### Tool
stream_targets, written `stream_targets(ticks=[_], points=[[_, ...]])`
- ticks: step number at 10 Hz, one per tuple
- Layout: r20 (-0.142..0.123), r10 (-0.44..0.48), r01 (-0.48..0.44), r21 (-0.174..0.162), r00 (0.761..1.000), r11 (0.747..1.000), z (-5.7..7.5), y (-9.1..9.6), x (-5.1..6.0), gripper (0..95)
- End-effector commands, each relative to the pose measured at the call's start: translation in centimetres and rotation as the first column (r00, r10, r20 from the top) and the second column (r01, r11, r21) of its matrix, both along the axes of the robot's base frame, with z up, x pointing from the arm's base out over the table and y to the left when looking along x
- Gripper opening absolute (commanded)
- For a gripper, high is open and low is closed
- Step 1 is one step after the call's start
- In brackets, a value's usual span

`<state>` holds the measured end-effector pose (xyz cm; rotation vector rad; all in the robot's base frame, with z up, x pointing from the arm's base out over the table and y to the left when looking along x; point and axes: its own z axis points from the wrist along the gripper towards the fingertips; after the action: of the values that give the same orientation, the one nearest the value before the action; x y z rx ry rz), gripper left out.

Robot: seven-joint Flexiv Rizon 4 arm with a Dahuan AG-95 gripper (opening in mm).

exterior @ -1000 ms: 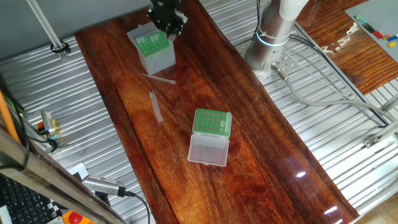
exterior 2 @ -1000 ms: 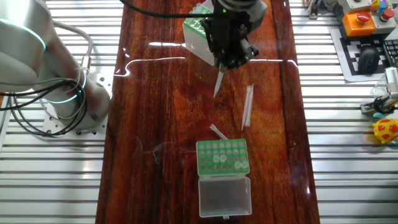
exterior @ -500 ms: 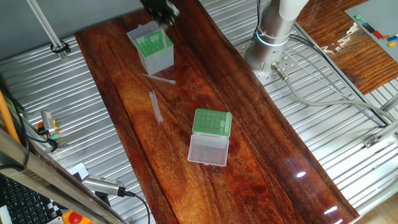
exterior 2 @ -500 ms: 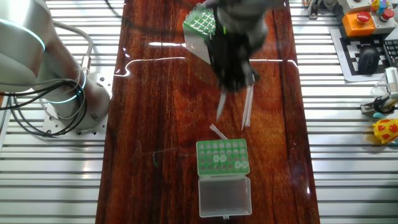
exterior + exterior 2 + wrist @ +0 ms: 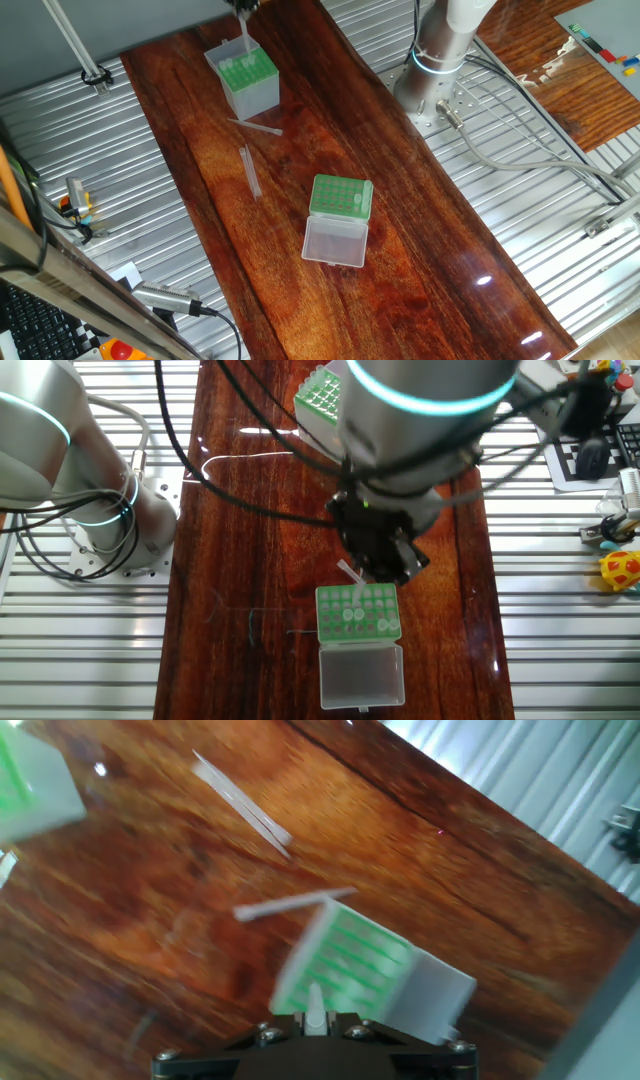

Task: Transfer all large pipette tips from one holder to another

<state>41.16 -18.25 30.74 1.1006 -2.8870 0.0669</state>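
Pipette tip [image 5: 315,1003] gripped in jaws, low green rack [image 5: 341,197] holding few tips, taller box [image 5: 247,78] part-filled

I see a glossy dark wood tabletop [image 5: 330,150] on ribbed metal decking [image 5: 520,210]; keyboard [image 5: 40,325] at one corner, glare streaks.

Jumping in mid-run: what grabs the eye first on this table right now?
The arm's big grey wrist with its glowing ring fills the other fixed view, and the gripper hangs over the low green rack, whose clear lid lies open. Three loose pipette tips lie on the dark wood between that rack and the taller translucent box at the far end.
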Motion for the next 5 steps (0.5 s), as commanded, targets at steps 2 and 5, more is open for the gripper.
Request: stream_targets(ticks=[2,5], points=[[0.003,-0.059,0.059,0.006,0.998,0.998,0.0,-0.4,0.1,0.0],[-0.003,-0.028,0.028,-0.004,1.000,1.000,0.7,0.2,1.5,0.0]])
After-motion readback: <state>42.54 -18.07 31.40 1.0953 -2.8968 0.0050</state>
